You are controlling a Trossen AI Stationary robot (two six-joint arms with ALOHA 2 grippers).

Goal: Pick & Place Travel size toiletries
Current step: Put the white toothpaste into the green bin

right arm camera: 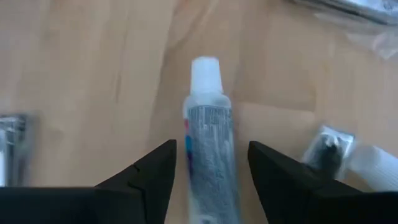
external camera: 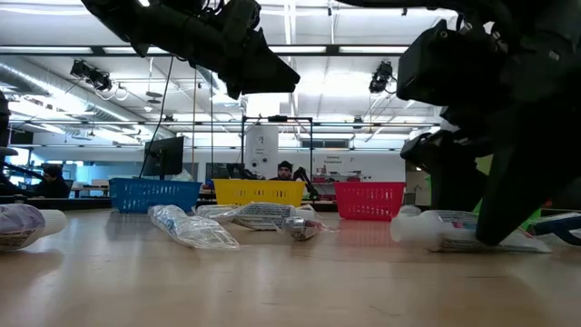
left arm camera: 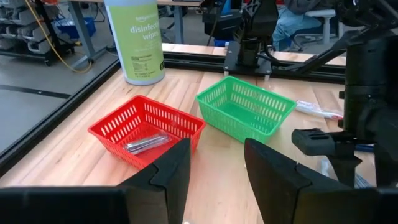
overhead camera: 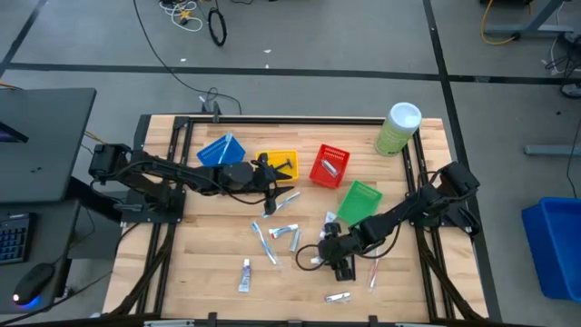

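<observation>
Directly between the right gripper's [right arm camera: 208, 168] spread jaws lies a small toothpaste tube [right arm camera: 208, 140] with a white cap, flat on the counter [right arm camera: 74, 68] and not yet clamped. From above, this gripper [overhead camera: 329, 254] sits just below the green bin [overhead camera: 360, 202]. More toiletries [overhead camera: 275, 234] lie scattered to that bin's left. One packet [left arm camera: 146, 143] rests inside the red bin [left arm camera: 147, 129], beside the green one. Over the yellow bin [overhead camera: 281, 165] the left gripper [left arm camera: 214, 171] hangs with jaws parted, empty.

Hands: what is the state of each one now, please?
Left hand: open, empty, near the yellow bin.
Right hand: open, straddling a small tube, not gripping yet.
</observation>
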